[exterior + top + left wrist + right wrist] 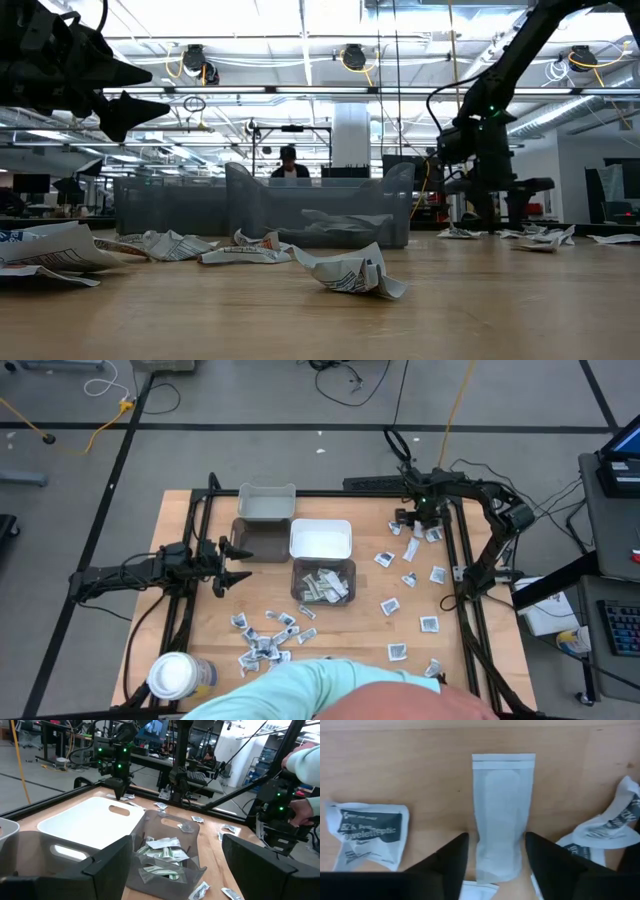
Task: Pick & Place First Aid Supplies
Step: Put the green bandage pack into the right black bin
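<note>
At the table's far right, the right gripper straddles a long white packet (flat on the wood), jaws part-open, nothing held yet; it should close squarely across the width. Left gripper waits wide open.

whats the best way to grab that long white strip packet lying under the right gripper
Pinch the long white packet across its narrow width near the lower end, coming straight down. It lies flat on the table, and the right gripper already straddles it, fingers either side of its long edges.
</note>
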`<state>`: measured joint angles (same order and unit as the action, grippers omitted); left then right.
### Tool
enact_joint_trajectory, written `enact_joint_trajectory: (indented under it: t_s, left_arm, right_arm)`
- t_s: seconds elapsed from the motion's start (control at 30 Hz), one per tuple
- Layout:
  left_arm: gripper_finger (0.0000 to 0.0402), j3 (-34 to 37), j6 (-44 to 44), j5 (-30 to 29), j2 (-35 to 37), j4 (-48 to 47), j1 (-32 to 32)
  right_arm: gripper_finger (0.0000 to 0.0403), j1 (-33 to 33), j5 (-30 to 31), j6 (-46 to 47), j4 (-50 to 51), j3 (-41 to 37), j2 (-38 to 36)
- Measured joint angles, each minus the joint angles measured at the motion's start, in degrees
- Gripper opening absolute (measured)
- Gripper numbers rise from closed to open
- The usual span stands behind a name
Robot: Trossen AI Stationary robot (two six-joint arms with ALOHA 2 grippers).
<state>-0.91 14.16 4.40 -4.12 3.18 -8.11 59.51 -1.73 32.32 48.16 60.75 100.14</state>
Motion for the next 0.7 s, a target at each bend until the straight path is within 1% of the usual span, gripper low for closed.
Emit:
enact_joint_trajectory:
  t_s: [0.2, 0.33, 0.4, 0.47, 0.7]
  left_arm:
    - [0.031, 0.0, 0.0, 0.02, 0.0, 0.02, 0.0]
    - [0.031, 0.01, -0.01, 0.0, 0.0, 0.0, -0.01]
    - [0.031, 0.0, -0.01, 0.02, 0.0, 0.01, 0.0]
    - [0.031, 0.0, -0.01, 0.0, -0.01, 0.0, 0.01]
    - [0.031, 0.01, -0.01, 0.01, 0.0, 0.0, 0.0]
  right_arm:
    - [0.0076, -0.62, -0.23, 1.6, -0.15, 0.0, 0.02]
    - [0.0016, -1.24, -0.03, 2.85, -0.39, 0.0, 0.02]
    - [0.0007, -1.46, 0.13, 3.01, -0.83, 0.0, 0.02]
    - [0.0011, -1.51, 0.21, 3.03, -0.04, 0.5, 0.02]
    - [0.0004, -1.82, 0.65, 2.07, 8.78, 6.72, -3.07]
